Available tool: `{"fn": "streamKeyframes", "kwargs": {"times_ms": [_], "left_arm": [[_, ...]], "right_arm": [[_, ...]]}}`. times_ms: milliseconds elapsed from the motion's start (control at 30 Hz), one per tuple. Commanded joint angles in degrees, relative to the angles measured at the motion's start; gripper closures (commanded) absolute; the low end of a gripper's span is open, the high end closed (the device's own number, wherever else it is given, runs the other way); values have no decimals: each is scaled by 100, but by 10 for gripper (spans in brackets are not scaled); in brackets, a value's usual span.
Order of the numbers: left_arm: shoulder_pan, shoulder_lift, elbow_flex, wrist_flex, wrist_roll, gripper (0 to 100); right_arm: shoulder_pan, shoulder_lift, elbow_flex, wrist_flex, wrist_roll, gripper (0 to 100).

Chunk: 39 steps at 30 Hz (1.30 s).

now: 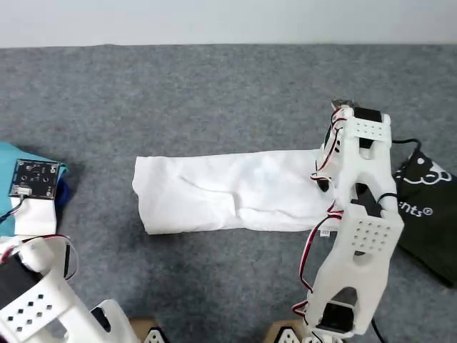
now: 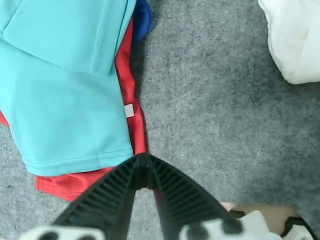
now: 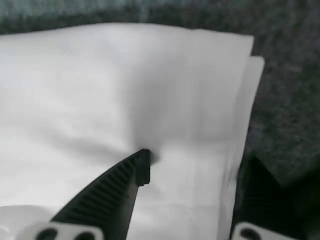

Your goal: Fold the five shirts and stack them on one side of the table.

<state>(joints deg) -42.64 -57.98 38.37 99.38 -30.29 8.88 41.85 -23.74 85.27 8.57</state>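
Observation:
A white shirt [image 1: 228, 193] lies folded into a long band across the middle of the grey table. My right gripper [image 3: 200, 175] is open at its right end. One fingertip [image 3: 144, 167] presses on the white shirt [image 3: 125, 90]; the other finger [image 3: 262, 192] sits past the cloth's edge over the carpet. At the left edge lies a stack with a teal shirt [image 2: 60, 85] on top, a red shirt [image 2: 131, 95] under it and blue cloth [image 2: 143, 17] beneath. My left gripper [image 2: 144, 167] is shut and empty, just off the stack's edge.
A black shirt [image 1: 428, 214] lies at the table's right edge, beside the right arm [image 1: 357, 229]. The left arm [image 1: 32, 286] is at the near left corner. Bare grey carpet [image 1: 214, 93] stretches behind the white shirt, up to the back wall.

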Motion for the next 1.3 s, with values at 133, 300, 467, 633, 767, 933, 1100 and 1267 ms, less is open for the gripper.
{"fn": "streamKeyframes", "kwargs": {"times_ms": [133, 300, 467, 633, 767, 933, 1100, 1267], "left_arm": [[0, -53, -66, 9, -53, 994], [9, -53, -75, 9, -53, 994], [18, -53, -92, 9, -53, 994], [9, -62, -110, 9, -53, 994], [26, -62, -110, -79, -53, 994], [18, -62, -101, -290, -53, 994], [18, -62, -110, -334, -35, 994], [18, -62, -110, -308, -26, 994]], "right_arm": [[-4, 48, -79, 136, -9, 946], [-4, -233, -79, 356, 0, 982], [-145, -787, -79, 629, 9, 988], [-198, -1525, -79, 892, 281, 989], [119, -2000, -79, 989, 615, 989], [743, -2255, -79, 998, 1345, 989], [1279, -2281, -97, 998, 1785, 989], [1279, -2264, -316, 1455, 1996, 989]]}}
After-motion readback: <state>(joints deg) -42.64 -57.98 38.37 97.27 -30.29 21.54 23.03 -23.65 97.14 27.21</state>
